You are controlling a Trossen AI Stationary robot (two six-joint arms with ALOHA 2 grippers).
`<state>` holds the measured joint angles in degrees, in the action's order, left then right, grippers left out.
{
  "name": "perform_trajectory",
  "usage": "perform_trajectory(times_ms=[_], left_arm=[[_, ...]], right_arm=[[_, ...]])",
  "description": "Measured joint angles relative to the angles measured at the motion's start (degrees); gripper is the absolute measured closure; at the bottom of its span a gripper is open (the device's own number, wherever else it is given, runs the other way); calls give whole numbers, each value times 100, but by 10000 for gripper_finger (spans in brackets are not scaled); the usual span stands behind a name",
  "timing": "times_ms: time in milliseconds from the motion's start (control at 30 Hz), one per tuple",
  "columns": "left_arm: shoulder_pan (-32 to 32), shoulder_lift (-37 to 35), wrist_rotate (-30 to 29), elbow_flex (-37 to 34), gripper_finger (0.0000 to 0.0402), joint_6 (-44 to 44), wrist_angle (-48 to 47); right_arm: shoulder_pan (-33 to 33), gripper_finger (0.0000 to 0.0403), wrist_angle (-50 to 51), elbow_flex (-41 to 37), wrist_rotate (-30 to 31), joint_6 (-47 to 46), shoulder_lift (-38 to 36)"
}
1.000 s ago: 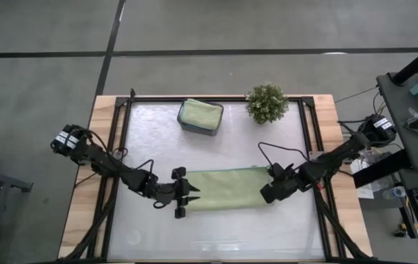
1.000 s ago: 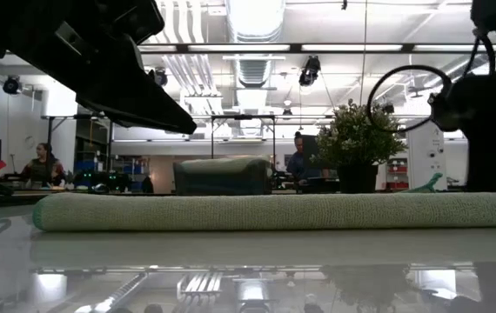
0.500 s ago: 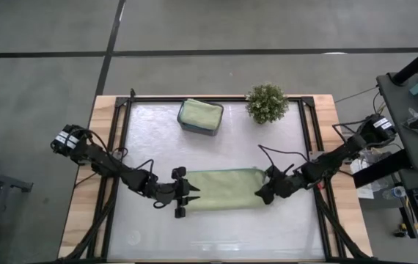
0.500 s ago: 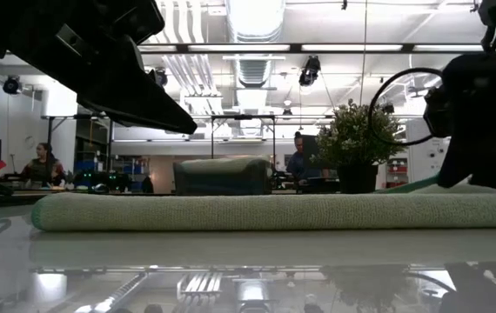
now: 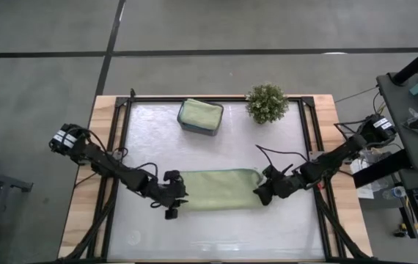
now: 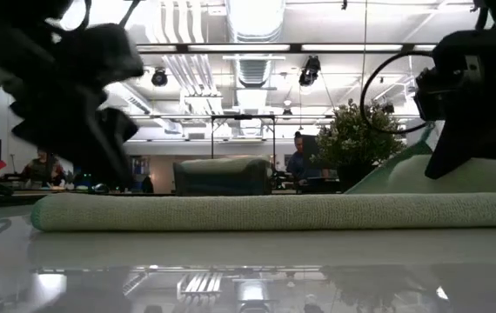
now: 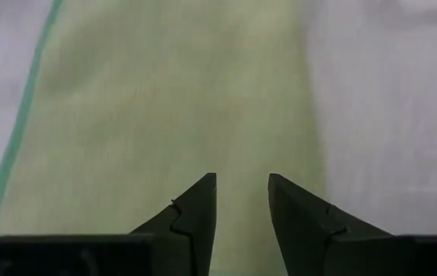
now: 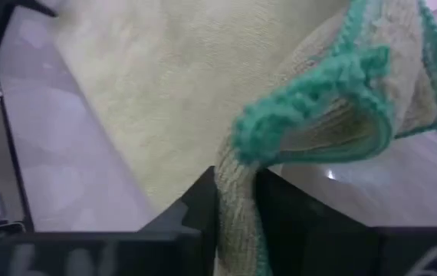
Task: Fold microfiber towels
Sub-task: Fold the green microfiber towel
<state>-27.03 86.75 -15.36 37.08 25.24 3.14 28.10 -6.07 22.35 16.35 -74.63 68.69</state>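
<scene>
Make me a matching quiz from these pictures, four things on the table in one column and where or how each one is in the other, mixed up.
1. long green towel
2. plant
3. right gripper
4. left gripper

A. open, at the towel's left end
B. far side, beside the grey tray
C. folded strip at the near middle
D. pinching the towel's lifted right end

Pairs: 1-C, 2-B, 3-D, 4-A

Folded towel point(image 5: 216, 189) mid-table between both claws; tray point(image 5: 199, 116) and plant point(image 5: 267, 103) behind.
</scene>
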Motion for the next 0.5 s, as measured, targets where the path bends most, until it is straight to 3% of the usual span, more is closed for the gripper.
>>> perform_trajectory(times_ms=[200, 500], left_arm=[[-146, -51, 15, -13, 297, 551, -839], [-273, -49, 16, -73, 297, 719, -1098]], right_arm=[[0, 367, 318, 249, -28, 111, -3], [-1, 387, 2647, 1518, -43, 224, -33]])
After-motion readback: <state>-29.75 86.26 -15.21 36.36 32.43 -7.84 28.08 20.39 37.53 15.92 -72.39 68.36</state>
